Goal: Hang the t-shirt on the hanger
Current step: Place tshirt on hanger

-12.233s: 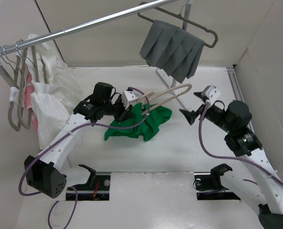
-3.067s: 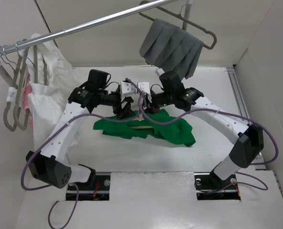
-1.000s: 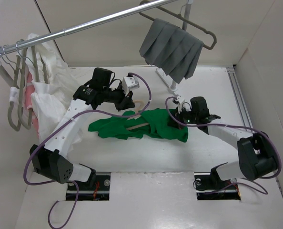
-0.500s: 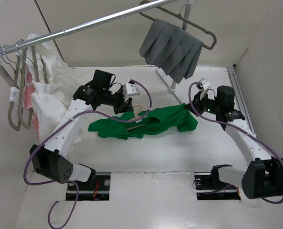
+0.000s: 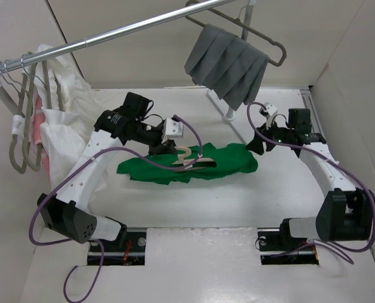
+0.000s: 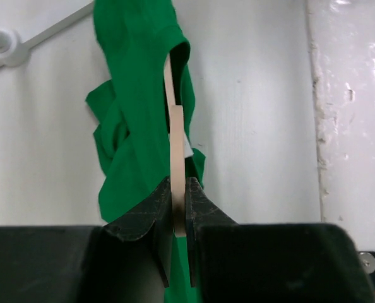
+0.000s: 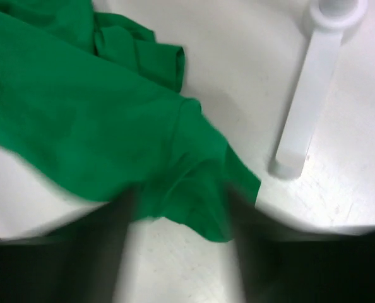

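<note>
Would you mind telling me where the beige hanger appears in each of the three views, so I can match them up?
Top external: the hanger sits centre frame, with its hook showing against the green t-shirt.
Left wrist: seen edge-on as a thin vertical strip mid-frame, clamped between the left fingers.
Right wrist: not in view.
Shared landmark: the t-shirt, which is visible in all three views.

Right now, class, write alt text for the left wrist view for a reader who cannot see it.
The left claw is shut on a beige hanger seen edge-on, which runs up into a crumpled green t-shirt on the white table. A white rack foot shows at top left.
</note>
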`<state>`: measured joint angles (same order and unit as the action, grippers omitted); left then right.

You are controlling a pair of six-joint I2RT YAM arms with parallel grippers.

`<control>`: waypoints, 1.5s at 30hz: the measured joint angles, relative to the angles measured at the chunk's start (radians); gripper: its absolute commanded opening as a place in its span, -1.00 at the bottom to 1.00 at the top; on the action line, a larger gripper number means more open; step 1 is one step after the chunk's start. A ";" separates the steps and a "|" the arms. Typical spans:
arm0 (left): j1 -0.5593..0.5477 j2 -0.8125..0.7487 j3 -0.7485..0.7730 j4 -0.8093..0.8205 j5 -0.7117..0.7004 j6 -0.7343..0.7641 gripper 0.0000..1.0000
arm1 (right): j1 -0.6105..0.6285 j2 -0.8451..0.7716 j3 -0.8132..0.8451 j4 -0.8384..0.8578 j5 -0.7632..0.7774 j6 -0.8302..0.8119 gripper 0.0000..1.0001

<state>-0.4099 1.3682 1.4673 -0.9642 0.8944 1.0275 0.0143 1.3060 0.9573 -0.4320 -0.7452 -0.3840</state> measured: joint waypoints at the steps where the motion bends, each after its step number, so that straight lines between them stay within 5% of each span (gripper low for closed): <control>1: -0.006 0.000 0.001 -0.022 0.005 0.021 -1.00 | -0.001 0.017 0.024 -0.010 -0.012 -0.017 1.00; 11: -0.016 0.000 0.001 -0.008 0.020 0.001 -1.00 | 0.023 -0.106 0.085 -0.141 -0.045 -0.208 1.00; 16: -0.016 0.000 0.013 0.016 0.017 -0.016 -1.00 | 0.235 -0.198 0.089 -0.132 -0.085 -0.272 1.00; 23: -0.016 0.000 0.034 0.035 0.015 -0.019 -1.00 | 0.491 -0.017 0.139 -0.178 -0.014 -0.357 0.83; 27: -0.014 0.000 0.034 0.049 0.027 -0.043 -1.00 | 0.524 0.012 0.139 -0.179 0.033 -0.362 0.15; 28: -0.012 0.000 0.034 0.053 0.033 -0.051 -1.00 | 0.525 0.012 0.139 -0.169 0.040 -0.357 -0.18; 31: 0.006 0.000 0.034 0.064 0.061 -0.076 -1.00 | 0.525 0.018 0.139 -0.124 0.062 -0.333 -0.60; 33: 0.018 0.000 0.034 0.071 0.075 -0.092 -1.00 | 0.524 0.029 0.139 -0.101 0.079 -0.317 -0.48; 35: 0.028 0.000 0.034 0.078 0.087 -0.101 -1.00 | 0.525 0.034 0.139 -0.085 0.101 -0.300 0.19; 36: 0.032 -0.002 0.034 0.082 0.096 -0.106 -1.00 | 0.525 0.034 0.139 -0.084 0.117 -0.292 0.22; 41: 0.039 -0.004 0.039 0.102 0.135 -0.122 -1.00 | 0.530 0.035 0.138 -0.079 0.184 -0.285 0.24; 45: 0.039 -0.004 0.039 0.108 0.152 -0.129 -1.00 | 0.533 0.045 0.139 -0.072 0.200 -0.282 -0.30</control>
<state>-0.3710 1.3640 1.5063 -0.8562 1.0462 0.8986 0.5476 1.3510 1.0962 -0.5041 -0.5449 -0.6655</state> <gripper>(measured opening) 0.062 0.469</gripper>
